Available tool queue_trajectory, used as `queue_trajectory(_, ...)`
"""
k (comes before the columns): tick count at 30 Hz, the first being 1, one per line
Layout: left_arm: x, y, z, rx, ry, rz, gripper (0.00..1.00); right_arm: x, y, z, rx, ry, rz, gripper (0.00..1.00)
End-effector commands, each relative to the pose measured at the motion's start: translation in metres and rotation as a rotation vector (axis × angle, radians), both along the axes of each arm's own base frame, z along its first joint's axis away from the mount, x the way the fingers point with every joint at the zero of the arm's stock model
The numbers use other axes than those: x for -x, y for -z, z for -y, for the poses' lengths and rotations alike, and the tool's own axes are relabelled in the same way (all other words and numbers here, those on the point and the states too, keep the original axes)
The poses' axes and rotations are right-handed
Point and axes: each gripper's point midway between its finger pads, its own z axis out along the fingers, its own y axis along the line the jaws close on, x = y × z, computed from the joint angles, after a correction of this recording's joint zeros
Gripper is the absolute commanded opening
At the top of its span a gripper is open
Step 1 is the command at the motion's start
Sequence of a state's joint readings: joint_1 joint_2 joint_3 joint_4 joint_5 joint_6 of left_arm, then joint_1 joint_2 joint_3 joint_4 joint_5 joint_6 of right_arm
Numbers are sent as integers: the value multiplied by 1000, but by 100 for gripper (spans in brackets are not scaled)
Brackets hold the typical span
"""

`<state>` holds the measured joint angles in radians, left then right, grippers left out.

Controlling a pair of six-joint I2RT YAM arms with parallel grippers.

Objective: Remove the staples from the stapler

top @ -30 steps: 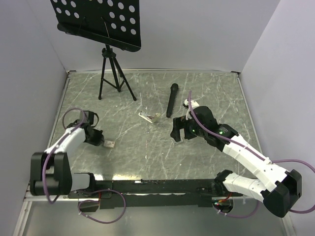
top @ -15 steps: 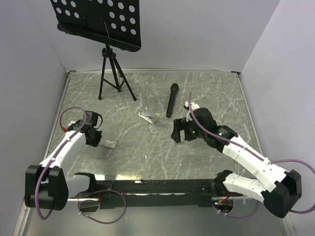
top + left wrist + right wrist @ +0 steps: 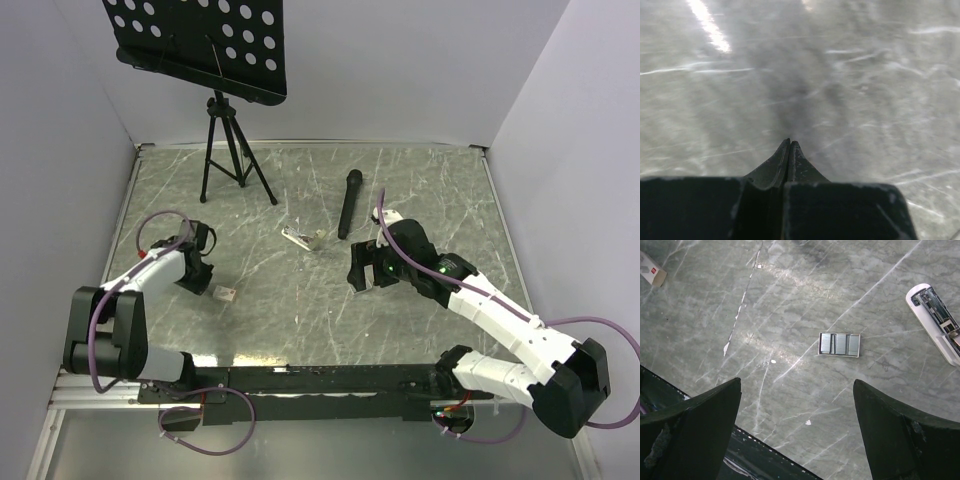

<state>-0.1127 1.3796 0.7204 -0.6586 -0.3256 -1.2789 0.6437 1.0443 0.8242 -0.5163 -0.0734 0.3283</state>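
Note:
The white stapler (image 3: 303, 238) lies open on the marble table, left of centre; it also shows at the right edge of the right wrist view (image 3: 937, 322). A small open tray of staples (image 3: 839, 344) lies on the table beside it. My right gripper (image 3: 796, 390) is open and empty, hovering above the table short of the staples; in the top view it (image 3: 362, 272) is right of the stapler. My left gripper (image 3: 790, 143) is shut and empty over bare marble, at the left in the top view (image 3: 200, 278).
A small white box (image 3: 224, 293) lies just right of the left gripper, and also shows in the right wrist view (image 3: 651, 269). A black microphone (image 3: 349, 203) lies behind the right gripper. A music stand on a tripod (image 3: 225, 150) is at the back left.
The left arm has swung, its wrist going back and a little right, staying beside the small box. The right arm has barely moved.

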Motion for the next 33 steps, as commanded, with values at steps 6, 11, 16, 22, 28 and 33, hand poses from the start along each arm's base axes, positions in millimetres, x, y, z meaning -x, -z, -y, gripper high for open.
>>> queue_trajectory(6,-5,7,26,102,70,-18,1,-7,-4,0,9,12,34,100)
queue_trajectory(11,14,8,42,140,80,-49,1,-13,2,4,43,34,33,100)
queue_trajectory(16,24,10,57,151,104,-83,1,-16,8,3,65,35,17,100)
queue_trajectory(22,40,5,56,124,72,-84,1,-14,13,2,65,28,3,100)
queue_trajectory(28,54,-1,57,126,54,-49,1,-13,15,-1,49,20,-3,100)
queue_trajectory(33,60,7,76,191,75,-51,1,-14,17,-3,52,19,-12,100)
